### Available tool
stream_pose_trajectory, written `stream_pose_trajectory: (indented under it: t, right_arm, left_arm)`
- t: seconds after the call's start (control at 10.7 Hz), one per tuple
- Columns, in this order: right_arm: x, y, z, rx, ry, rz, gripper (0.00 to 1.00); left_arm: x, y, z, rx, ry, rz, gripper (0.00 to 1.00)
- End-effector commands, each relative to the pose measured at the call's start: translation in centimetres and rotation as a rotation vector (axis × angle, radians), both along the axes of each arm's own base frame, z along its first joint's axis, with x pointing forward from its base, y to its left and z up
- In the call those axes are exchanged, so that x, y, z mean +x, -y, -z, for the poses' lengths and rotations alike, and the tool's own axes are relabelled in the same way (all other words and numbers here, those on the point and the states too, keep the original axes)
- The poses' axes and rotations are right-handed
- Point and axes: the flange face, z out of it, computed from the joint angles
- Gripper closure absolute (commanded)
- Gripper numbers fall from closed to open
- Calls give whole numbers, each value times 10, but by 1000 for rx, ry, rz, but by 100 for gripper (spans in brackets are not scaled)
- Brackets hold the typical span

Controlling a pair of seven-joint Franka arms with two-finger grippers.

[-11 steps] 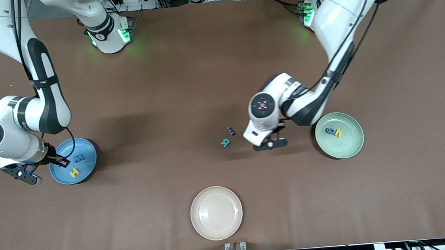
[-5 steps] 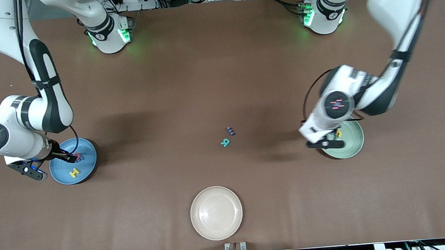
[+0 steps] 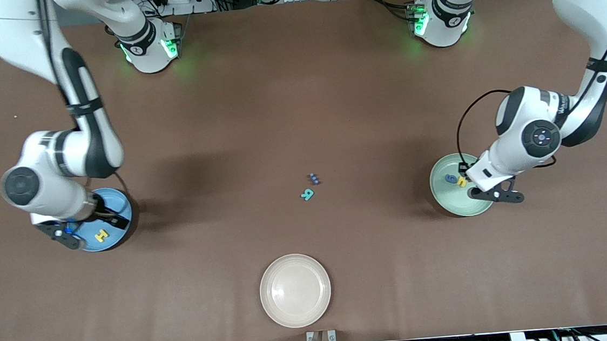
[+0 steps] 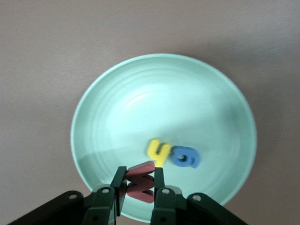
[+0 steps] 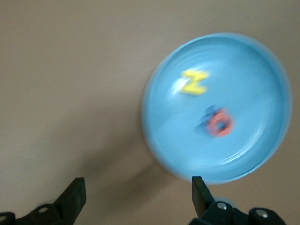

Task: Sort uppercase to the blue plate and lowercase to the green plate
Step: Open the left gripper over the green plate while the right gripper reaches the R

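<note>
We find a robotics laboratory: two white Franka arms stand bolted at one edge of a broad table (image 3: pixel 287 101) covered in plain brown matting, green status lights glowing at their bases. Past that edge we note aluminium framing, a power strip and bundled cables. Wrist cameras look down past each claw onto a plate of letters.
</note>
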Motion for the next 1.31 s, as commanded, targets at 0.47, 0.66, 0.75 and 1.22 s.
stream_pose_trajectory:
  t: [0.47, 0.66, 0.75, 1.22]
  right_arm:
    - [44, -196, 4, 204, 69, 287, 0]
    - [37, -234, 0, 249, 59, 337, 0]
    - [31, -259, -1, 271, 47, 359, 0]
    - [3, -360, 34, 259, 35, 418, 0]
  left_arm:
    - [0, 12, -1, -1, 21, 29, 100]
    - [1, 12, -2, -1, 24, 28, 100]
    - [1, 12, -2, -1, 24, 28, 100]
    - [3, 15, -1, -2, 26, 29, 100]
